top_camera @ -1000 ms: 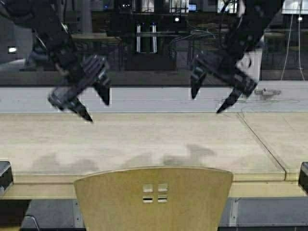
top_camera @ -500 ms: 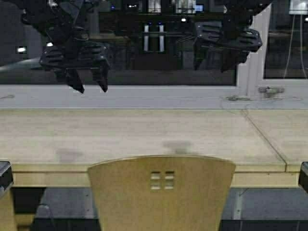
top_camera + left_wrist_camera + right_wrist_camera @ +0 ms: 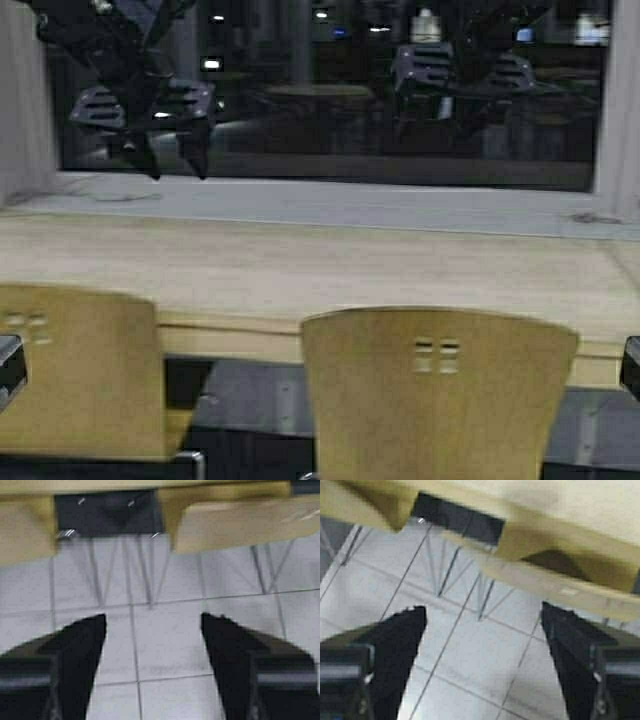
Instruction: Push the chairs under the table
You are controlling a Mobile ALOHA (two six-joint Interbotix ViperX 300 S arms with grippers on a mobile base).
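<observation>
Two mustard-yellow chairs stand at the table's front edge: one chair (image 3: 440,390) right of centre, its back with square cutouts, the other chair (image 3: 75,370) at the far left. The pale-wood table (image 3: 300,265) runs across the view. My left gripper (image 3: 172,168) hangs open, high above the table's far left. My right gripper (image 3: 440,105) is raised at upper right in front of the dark window. In the left wrist view the left gripper (image 3: 152,625) is open over floor tiles, with a chair back (image 3: 240,522) beyond. The right gripper (image 3: 482,617) is open too, a chair back (image 3: 545,580) ahead of it.
A grey window sill (image 3: 330,200) runs behind the table below a dark window. A wall pillar (image 3: 25,90) stands at the far left. Thin chrome chair legs (image 3: 145,575) rise from the tiled floor (image 3: 170,650). Black parts of my frame (image 3: 8,365) sit at the lower corners.
The robot has moved: the whole scene shifted right, and a second chair came into view on the left. Both arms rose from over the table and stay raised.
</observation>
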